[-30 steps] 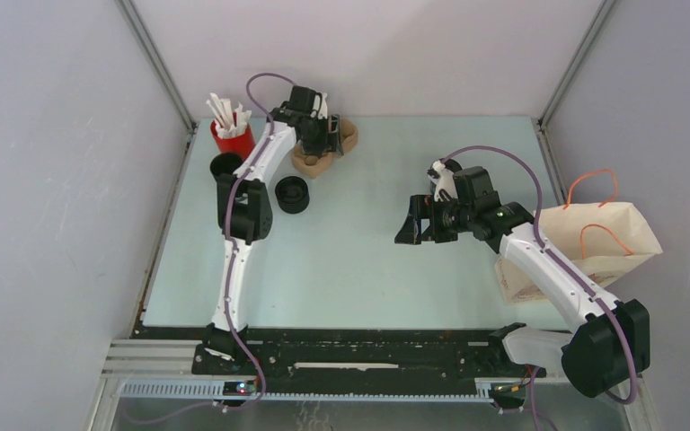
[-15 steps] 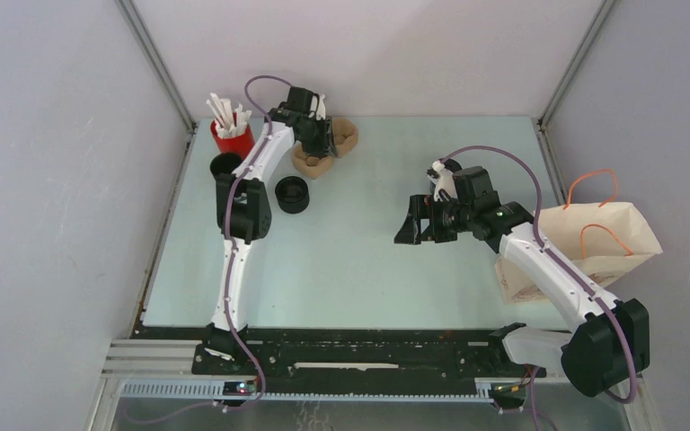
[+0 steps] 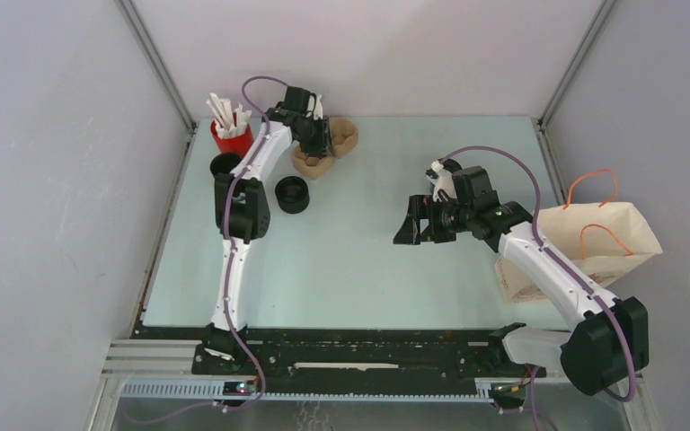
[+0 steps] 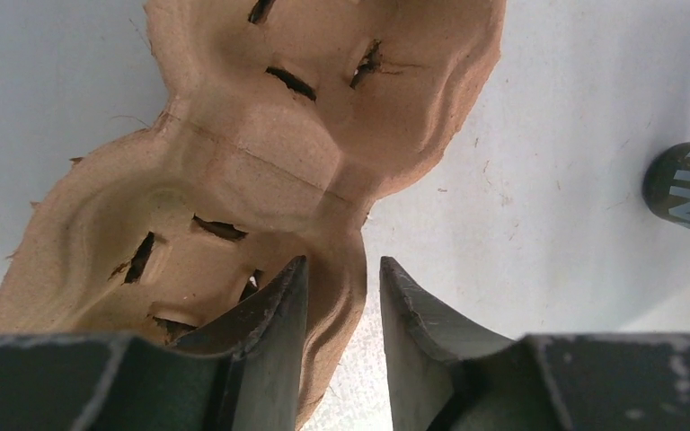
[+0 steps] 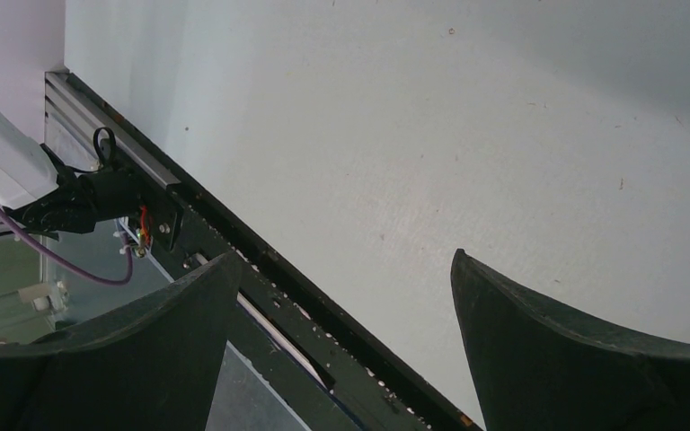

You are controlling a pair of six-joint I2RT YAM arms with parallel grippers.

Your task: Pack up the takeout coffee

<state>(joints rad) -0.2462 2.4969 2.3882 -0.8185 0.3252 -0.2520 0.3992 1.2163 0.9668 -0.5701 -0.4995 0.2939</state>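
Observation:
The takeout coffee (image 3: pixel 225 165), a cup with a black lid, stands behind my right gripper, partly hidden by it. My left gripper (image 3: pixel 321 144) hangs over a brown pulp cup carrier (image 3: pixel 341 135) at the back. In the left wrist view its jaws (image 4: pixel 341 262) are narrowly open and straddle the carrier's rim (image 4: pixel 260 171), with a gap to the right finger. My right gripper (image 3: pixel 411 226) is wide open and empty above mid-table, as the right wrist view (image 5: pixel 346 256) shows.
A squat black round piece (image 3: pixel 292 194) sits near the left arm. A brown paper bag (image 3: pixel 597 242) with orange handles lies at the right edge. A black thing with white lettering (image 4: pixel 687 184) shows at the left wrist view's right edge. The table's front rail (image 5: pixel 260 278) runs well in front of the right gripper.
My left gripper has shifted slightly left over the carrier. My right gripper has barely moved. The cup, the carrier and the bag stay where they were.

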